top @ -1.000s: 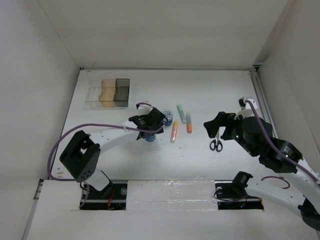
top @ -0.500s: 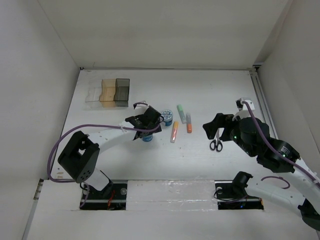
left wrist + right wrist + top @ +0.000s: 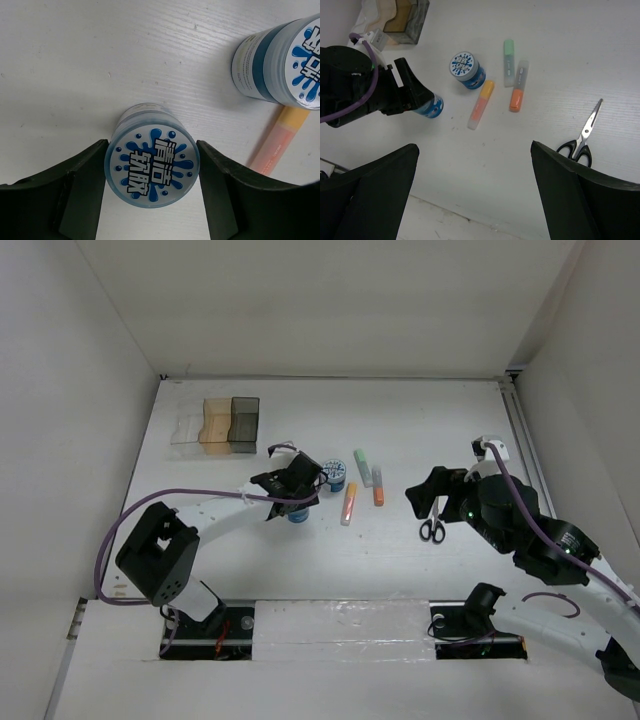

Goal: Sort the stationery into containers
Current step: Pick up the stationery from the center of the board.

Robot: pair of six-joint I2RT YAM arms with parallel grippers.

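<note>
Left wrist view has the left gripper set down over the near roll, which stands upright on the worktop; its dark fingers lie against both sides of the blue-and-white cap with no gap showing, so they seem to be pinching it, though how firmly cannot be told. The hold looks thin: the roll is round and smooth-sided and meets the flat fingers along narrow lines only, so on a lift it could twist, slide down or pop out, more so if the squeeze is light or off-centre. The second roll and the yellow-orange marker lie near the gripper's right side, and a sideways swing before rising could knock them away. The containers sit well apart at the far left corner of the worktop, a long carry for a doubtful grip, and their small openings may catch the roll on a rim if it hangs tilted. The right gripper hangs above the worktop near the scissors, fingers spread wide and holding nothing
</note>
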